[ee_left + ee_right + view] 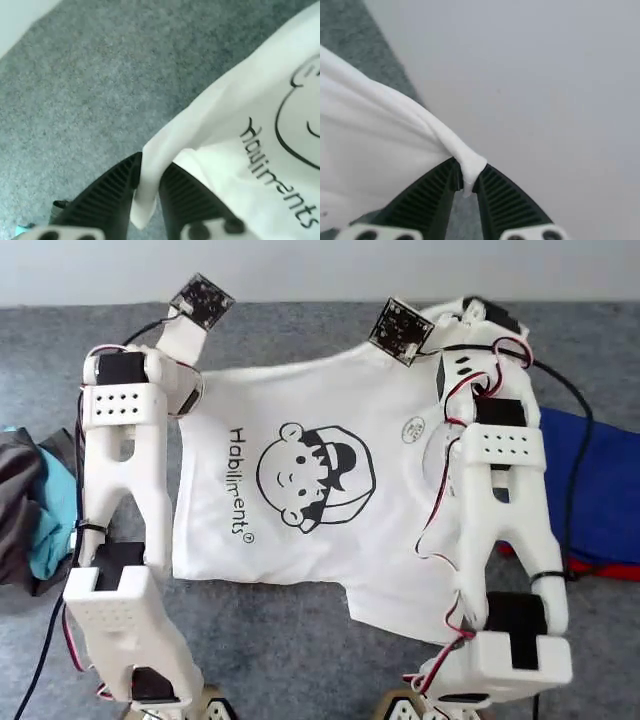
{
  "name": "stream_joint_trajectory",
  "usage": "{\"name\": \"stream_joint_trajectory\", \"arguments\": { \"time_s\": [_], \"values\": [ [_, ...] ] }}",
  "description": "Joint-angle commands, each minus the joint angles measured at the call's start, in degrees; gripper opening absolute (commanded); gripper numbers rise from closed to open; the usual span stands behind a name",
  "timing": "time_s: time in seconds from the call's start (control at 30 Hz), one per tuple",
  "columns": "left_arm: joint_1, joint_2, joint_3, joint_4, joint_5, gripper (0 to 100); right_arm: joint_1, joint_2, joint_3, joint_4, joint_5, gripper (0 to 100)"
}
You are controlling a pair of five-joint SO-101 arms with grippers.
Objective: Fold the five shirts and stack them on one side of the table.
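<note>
A white shirt (pixel 300 490) with a black cartoon face and lettering lies spread on the grey table between my two arms. My left gripper (pixel 148 176) is shut on the shirt's far left edge (pixel 150 165), which hangs between its black ribbed fingers (pixel 112 187). My right gripper (pixel 467 180) is shut on a pinched fold of the white shirt (pixel 467 162) at its far right corner, near the table's back edge. From above, the left arm (pixel 125 440) stands along the shirt's left side and the right arm (pixel 500 490) covers its right side.
A blue garment with a red edge (pixel 600 490) lies at the right of the table. A heap of dark grey and teal clothing (pixel 35 505) sits at the left edge. The grey table (pixel 290 660) is bare near the front. A pale wall (pixel 545 75) runs behind.
</note>
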Motion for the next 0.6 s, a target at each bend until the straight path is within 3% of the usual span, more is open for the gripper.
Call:
{"name": "stream_joint_trajectory", "arguments": {
  "time_s": [0.0,0.27,0.57],
  "values": [
    [-0.09,-0.09,-2.42,6.51,-2.2,2,1.1,-7.69,-2.81,15.69,0.35,0.9],
    [0.0,0.35,-2.15,19.87,-5.19,2,0.92,-16.48,-3.08,41.8,-1.41,0.9],
    [0.26,-0.26,9.54,20.57,-5.36,2,1.01,-19.65,-3.08,68.09,-10.29,0.9]
  ]
}}
